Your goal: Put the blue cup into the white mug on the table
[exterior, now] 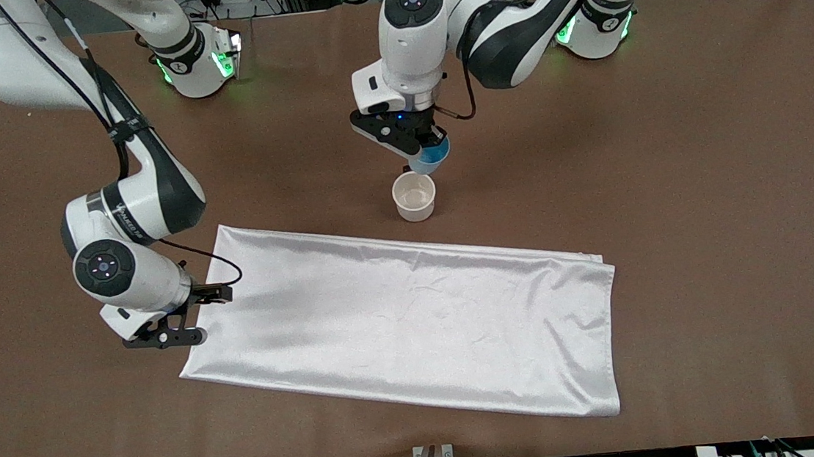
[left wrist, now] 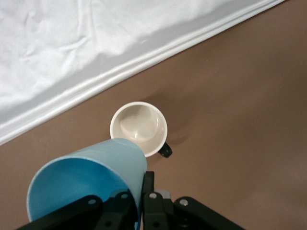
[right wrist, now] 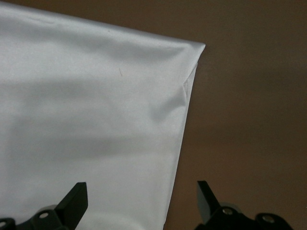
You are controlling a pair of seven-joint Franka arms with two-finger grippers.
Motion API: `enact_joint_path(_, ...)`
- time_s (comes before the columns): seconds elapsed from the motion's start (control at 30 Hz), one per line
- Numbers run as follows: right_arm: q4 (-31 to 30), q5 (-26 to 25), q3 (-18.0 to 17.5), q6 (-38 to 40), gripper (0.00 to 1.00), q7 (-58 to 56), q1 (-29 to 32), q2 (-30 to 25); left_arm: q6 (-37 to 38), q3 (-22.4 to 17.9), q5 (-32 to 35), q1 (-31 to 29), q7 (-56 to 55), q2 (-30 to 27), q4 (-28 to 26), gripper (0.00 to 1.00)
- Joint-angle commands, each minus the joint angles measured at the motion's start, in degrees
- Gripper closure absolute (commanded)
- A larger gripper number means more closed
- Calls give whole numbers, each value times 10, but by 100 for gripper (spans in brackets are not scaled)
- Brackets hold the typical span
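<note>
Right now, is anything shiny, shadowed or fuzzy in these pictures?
Front view: the cloth shines with a soft sheen, and green lights glow at both arm bases. Left wrist view: the blue cup in the left hand looms large and slightly soft, while the mug casts a faint shadow on the table. Right wrist view: a grey shadow band crosses the cloth above the open right hand.

The left gripper (exterior: 421,155) hangs in the air just above the white mug (exterior: 414,196), fingers closed on the tilted blue cup (exterior: 432,155). Well away from the mug, the right gripper (exterior: 190,319) moves with fingers spread wide.
</note>
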State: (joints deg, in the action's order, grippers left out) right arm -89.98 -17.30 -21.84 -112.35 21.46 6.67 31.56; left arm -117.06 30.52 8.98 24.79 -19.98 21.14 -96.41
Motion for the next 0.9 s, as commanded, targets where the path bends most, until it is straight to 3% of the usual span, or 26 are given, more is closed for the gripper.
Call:
enact_joint_path(0.0,-27,60,16,20,0,-60,7,-63,-8,1,39,15,-8,27,17,100)
enact_joint_path(0.2,-36,62,32,46,0,-93,6,-99,-28,1,63,18,-8,50,17,100)
enact_joint_path(0.5,-99,65,33,65,0,-110,4,-194,-52,1,80,25,-4,77,12,100)
enact_joint_path(0.87,-117,121,51,132,0,-163,3,-287,-78,0,125,42,-7,107,2,100)
